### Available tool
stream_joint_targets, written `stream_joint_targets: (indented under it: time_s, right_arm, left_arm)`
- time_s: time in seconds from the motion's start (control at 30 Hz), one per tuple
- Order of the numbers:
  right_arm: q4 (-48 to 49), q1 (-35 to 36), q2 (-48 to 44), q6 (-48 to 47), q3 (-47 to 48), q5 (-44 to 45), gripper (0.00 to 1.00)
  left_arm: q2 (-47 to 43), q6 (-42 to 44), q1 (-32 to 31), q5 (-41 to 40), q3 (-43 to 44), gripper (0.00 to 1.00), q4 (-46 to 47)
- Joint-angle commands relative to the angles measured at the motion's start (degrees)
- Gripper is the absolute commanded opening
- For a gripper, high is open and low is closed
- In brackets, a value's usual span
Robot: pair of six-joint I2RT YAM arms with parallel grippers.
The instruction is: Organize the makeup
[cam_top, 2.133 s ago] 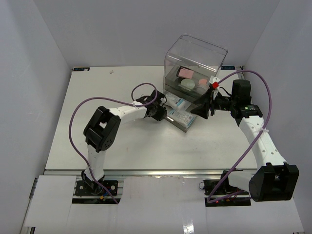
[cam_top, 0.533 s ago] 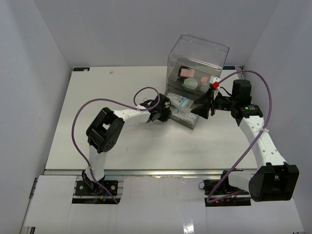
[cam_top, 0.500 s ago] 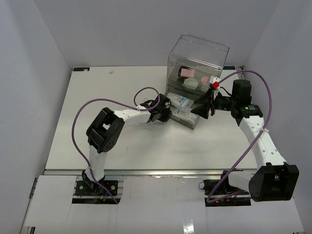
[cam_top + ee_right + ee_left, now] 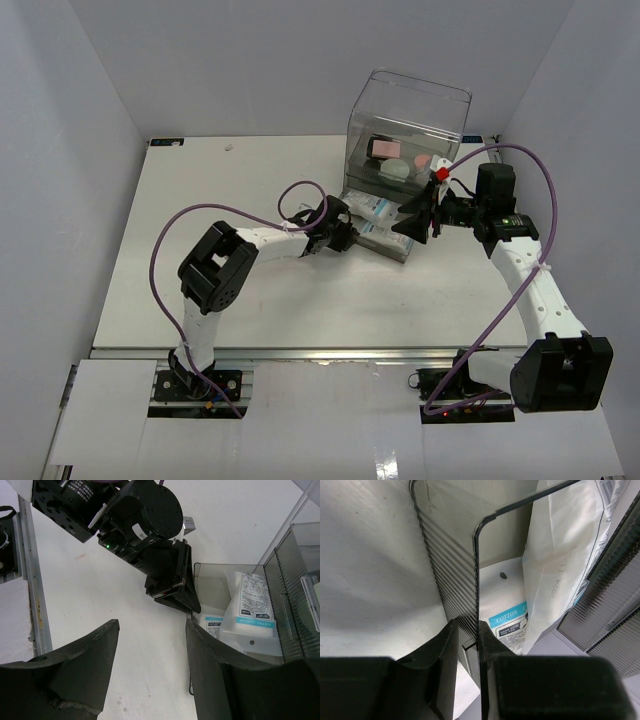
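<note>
1. Left gripper (image 4: pixel 343 233): clenched on the thin ribbed front wall of the drawer (image 4: pixel 372 226). In the left wrist view, its fingers (image 4: pixel 490 647) pinched that wall from both sides.

2. Right gripper (image 4: pixel 416 222): released and holding nothing, just to the right of the drawer. In the right wrist view, its fingers (image 4: pixel 95 647) stood wide apart over the bare table (image 4: pixel 100 575).

3. The drawer was pulled out at the near foot of the clear box (image 4: pixel 452 96), just right of the middle of the table.

4. Two packets were in the drawer:
- The flat packet (image 4: pixel 506 621) lay on the drawer floor. A teal band on it read "COTTON". The finer print below was too small to read, and the right part was covered.
- The upright packet (image 4: pixel 559 560) leaned over it. Its top was cut off by the frame edge, and its faint stamped digits could not be read with certainty.

5. In the right wrist view, the upright packet (image 4: pixel 251 602) carried a blue band of lettering (illegible at that size). The label on the left arm's housing was also unreadable.

6. In the upper part of the box, behind the tinted wall, lay a pink palette (image 4: pixel 383 148) and to its right a pale compact (image 4: pixel 397 169). Their outlines were soft and no markings could be made out.
</note>
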Motion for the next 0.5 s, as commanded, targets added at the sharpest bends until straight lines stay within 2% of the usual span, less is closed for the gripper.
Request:
stream_joint_targets:
  time_s: [0.0,0.3,0.47]
  right_arm:
    - [1.9,-0.6,0.3,0.5,-0.3,-1.4,0.62]
    - [5.8,-0.8,-0.4,5.8,0.0,8.8,0.6]
    - [8.4,-0.8,-2.0,9.9,0.3,15.5,0.61]
  left_arm:
    - [-0.9,-0.2,0.2,1.3,3.2,0.22,7.6]
    - [0.8,1.6,0.1,-3.4,10.1,0.22,-4.9]
    - [2.8,2.6,0.2,-3.7,14.0,0.22,-8.0]
